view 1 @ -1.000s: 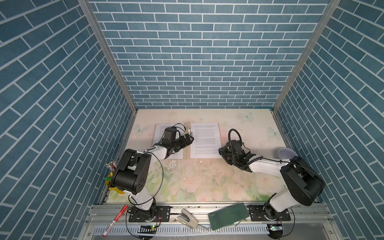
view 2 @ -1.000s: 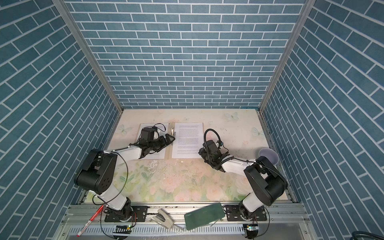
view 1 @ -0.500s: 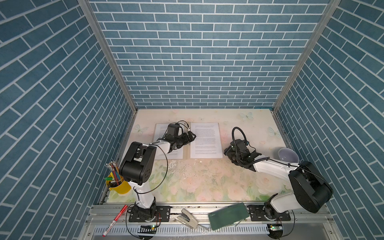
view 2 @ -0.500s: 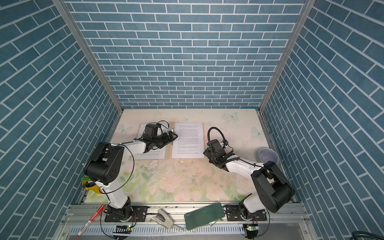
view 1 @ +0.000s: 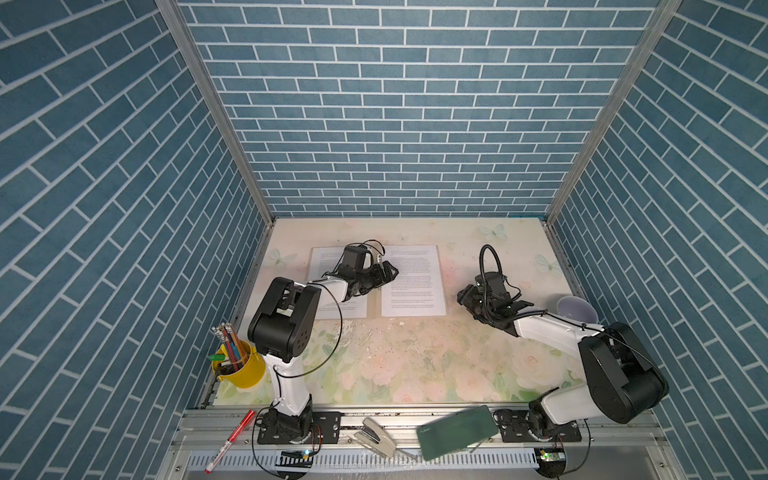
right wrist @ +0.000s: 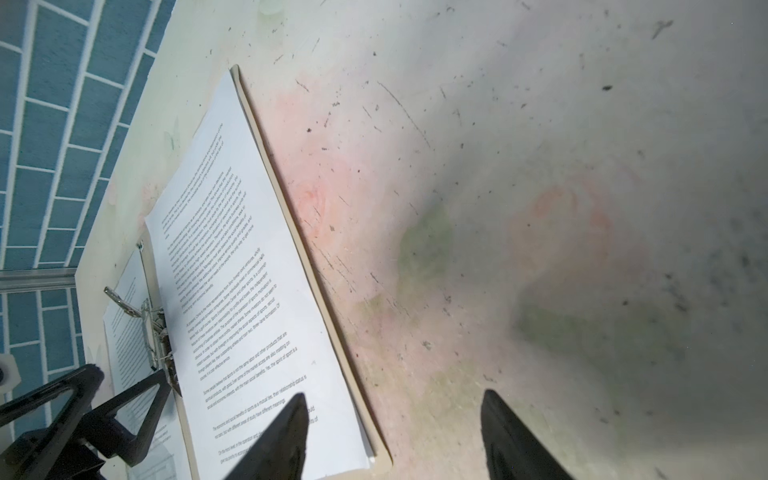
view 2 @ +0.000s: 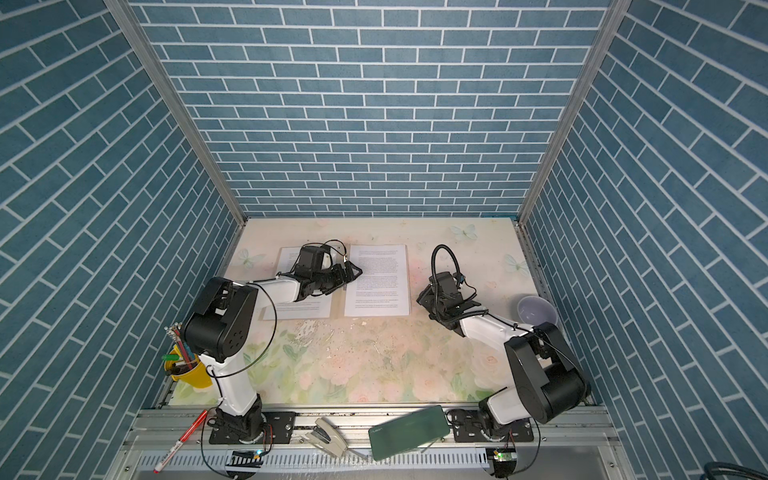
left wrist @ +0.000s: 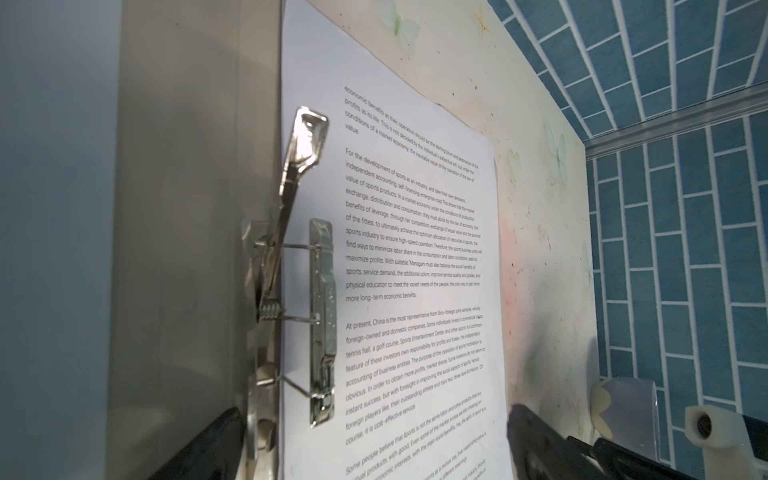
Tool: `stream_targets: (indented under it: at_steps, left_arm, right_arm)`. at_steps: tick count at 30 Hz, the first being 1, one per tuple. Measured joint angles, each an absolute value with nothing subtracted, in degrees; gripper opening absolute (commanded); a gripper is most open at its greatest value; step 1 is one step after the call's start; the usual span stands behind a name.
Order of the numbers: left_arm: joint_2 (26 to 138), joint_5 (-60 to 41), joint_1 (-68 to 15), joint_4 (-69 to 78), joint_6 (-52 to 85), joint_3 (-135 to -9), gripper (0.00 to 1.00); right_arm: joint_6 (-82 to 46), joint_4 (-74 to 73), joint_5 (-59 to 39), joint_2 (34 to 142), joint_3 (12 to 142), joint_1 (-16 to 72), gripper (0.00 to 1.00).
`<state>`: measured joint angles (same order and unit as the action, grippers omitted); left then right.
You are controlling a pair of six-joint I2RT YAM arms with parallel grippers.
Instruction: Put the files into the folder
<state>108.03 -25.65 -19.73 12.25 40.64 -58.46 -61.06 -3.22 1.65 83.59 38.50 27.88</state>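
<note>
your left arm (view 1: 332, 286) covers much of the left sheet (view 1: 322, 259) in both top views; the print on the right sheet (view 1: 415, 286) is too small to read. the right wrist view's edge cuts off your right gripper (right wrist: 395, 399). in the left wrist view, left of the clip (left wrist: 320, 324) all is grey blur.

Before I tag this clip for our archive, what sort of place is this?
Probably a mock office desk in a robot test booth: brick-print wall panels, arms bolted to a front rail, a yellow pencil cup and a stapler.
</note>
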Motion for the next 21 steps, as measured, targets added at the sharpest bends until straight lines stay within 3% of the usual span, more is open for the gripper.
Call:
stream_targets:
  at_steps: [21]
  left_arm:
    - [110.50, -24.71, -28.18, 12.95, 42.85, -61.17, 1.00]
  right_arm:
    - [-46.63, -3.55, -8.16, 89.49, 40.38, 15.92, 0.68]
